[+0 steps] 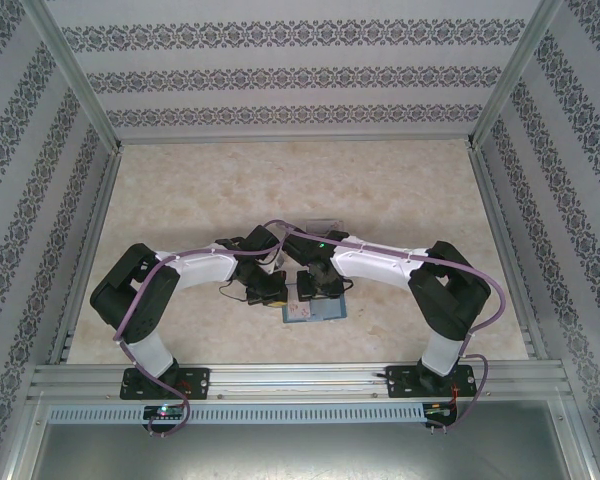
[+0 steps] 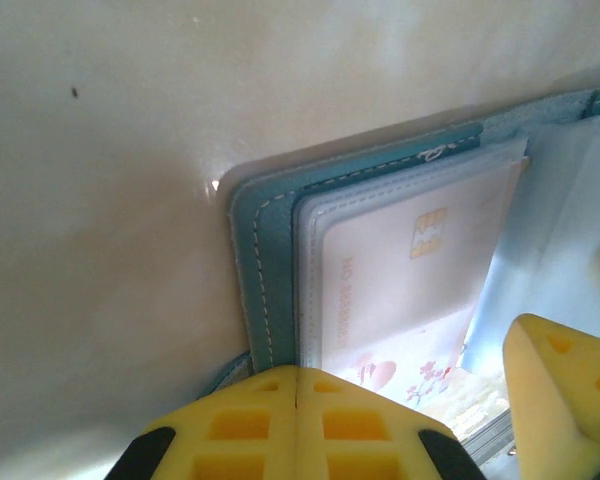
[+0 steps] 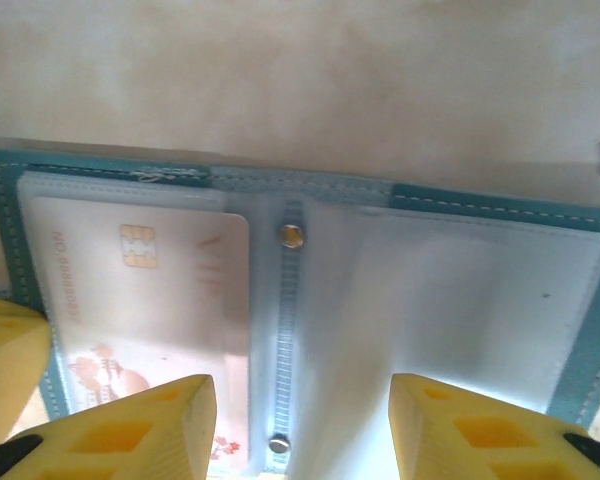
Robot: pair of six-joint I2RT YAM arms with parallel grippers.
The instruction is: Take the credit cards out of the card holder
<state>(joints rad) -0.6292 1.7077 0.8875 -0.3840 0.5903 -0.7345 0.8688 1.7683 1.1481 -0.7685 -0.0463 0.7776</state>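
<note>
- L claw [image 2: 297, 385]: yellow fingers shut tight, tips at near edge of card holder [image 2: 262, 280].
- R claw [image 3: 302, 392]: jaws well apart, holding nothing, over holder's clear sleeves by the spine.
- Credit card [image 3: 150, 300]: in sleeve on L-arm side, just beyond both claws; gold chip [image 3: 137, 246], print "NO 888…", rest blurred.
- Holder lies open, flat on beige table [image 3: 300, 80].

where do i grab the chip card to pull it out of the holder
Pinch the card by the edge beside the spine, coming from the spine side: it lies flat in a clear sleeve, and that edge, with its rounded corner, looks most exposed.
</note>
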